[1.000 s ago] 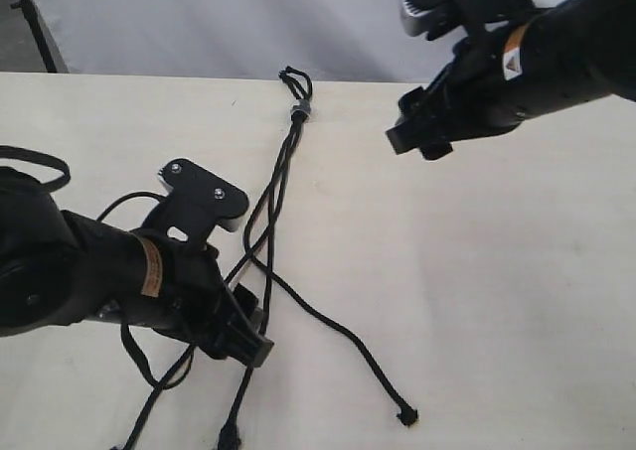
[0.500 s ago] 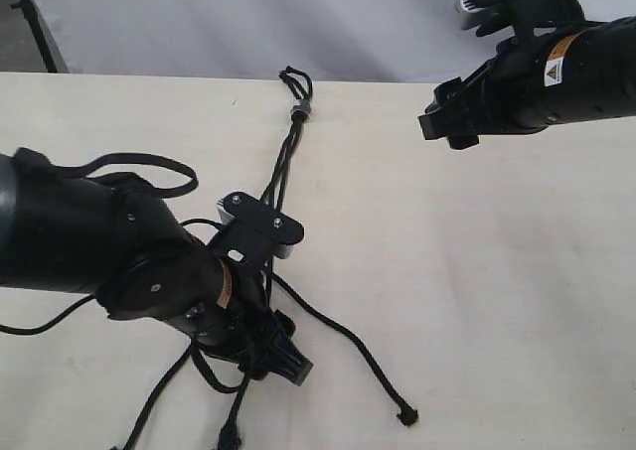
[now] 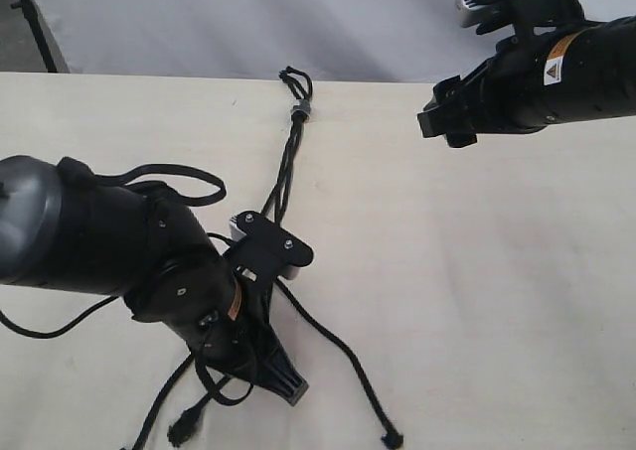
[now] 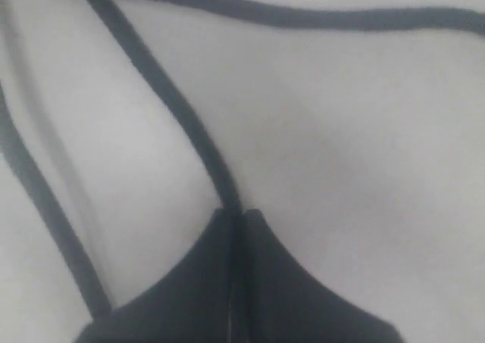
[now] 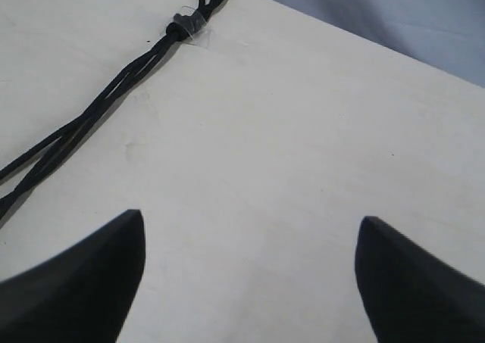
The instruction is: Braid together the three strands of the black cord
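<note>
The black cord [image 3: 289, 157] runs from its loop and grey band [image 3: 300, 109] at the table's far edge toward the front, splitting into three strands. My left gripper [image 3: 291, 388] is low over the front of the table, shut on one strand [image 4: 178, 116] that enters between its closed fingertips. Another strand [image 3: 343, 356] runs off to the right and ends in a knot [image 3: 394, 439]. A third knotted end [image 3: 181, 433] lies at the front left. My right gripper [image 3: 437, 124] hovers open above the far right, away from the cord, with the grey band [image 5: 186, 23] in its wrist view.
The pale table [image 3: 497, 291] ends at a far edge against a white backdrop [image 3: 199, 23]. The left arm's smooth black cables [image 3: 169, 177] loop over its body and hide part of the strands.
My left gripper has swung toward the front right, dragging its strand; the knotted ends at the front have shifted left. The right arm shifted slightly to the right, then held still.
</note>
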Available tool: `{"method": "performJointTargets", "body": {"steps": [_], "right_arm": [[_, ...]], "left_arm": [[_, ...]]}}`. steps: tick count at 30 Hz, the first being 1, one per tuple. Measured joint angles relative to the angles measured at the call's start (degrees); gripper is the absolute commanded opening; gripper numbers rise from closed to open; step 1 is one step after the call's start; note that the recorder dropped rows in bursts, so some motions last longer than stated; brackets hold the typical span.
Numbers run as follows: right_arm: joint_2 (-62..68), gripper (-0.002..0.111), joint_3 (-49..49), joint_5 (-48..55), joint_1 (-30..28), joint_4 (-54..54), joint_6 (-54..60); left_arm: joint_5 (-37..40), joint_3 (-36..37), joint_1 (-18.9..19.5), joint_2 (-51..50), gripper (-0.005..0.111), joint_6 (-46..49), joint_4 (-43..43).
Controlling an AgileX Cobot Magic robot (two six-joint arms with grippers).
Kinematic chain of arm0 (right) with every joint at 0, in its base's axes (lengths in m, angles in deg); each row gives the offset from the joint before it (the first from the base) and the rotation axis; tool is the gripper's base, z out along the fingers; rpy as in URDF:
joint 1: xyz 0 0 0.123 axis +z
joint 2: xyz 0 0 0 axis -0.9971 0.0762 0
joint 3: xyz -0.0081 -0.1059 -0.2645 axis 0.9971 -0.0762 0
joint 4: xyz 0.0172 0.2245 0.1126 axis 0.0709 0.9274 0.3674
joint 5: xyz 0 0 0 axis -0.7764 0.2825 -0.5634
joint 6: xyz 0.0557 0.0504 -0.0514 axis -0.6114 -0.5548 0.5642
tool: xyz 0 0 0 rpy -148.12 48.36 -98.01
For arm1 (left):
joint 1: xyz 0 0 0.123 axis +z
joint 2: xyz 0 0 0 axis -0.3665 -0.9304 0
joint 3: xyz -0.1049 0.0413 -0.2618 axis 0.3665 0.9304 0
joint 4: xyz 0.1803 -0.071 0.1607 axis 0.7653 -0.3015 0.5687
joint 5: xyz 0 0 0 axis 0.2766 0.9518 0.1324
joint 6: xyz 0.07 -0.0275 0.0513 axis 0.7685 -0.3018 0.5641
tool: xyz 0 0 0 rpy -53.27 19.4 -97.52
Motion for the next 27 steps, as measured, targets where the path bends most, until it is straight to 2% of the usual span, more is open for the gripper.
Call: {"method": "performJointTargets", "body": {"steps": [4,7,11,17,27], "right_arm": [[0.0,0.072,0.0,-0.09,0.0,0.0,0.0],[0.0,0.072,0.0,-0.09,0.0,0.11,0.0],[0.0,0.072,0.0,-0.09,0.0,0.21,0.0],[0.0,0.072,0.0,-0.09,0.0,0.42,0.0],[0.0,0.072,0.0,-0.36,0.0,0.42,0.0]], "left_arm": [[4.89,-2.73,0.82,1.09,0.0,1.14,2.69],[6.93,-3.81,2.96,1.19,0.0,1.47,5.5],[7.76,-3.81,6.59,1.19,0.0,2.12,9.01],[6.21,-3.81,10.61,1.19,0.0,5.48,9.79],[3.06,-4.53,11.23,-4.4,0.0,7.52,9.87]]}}
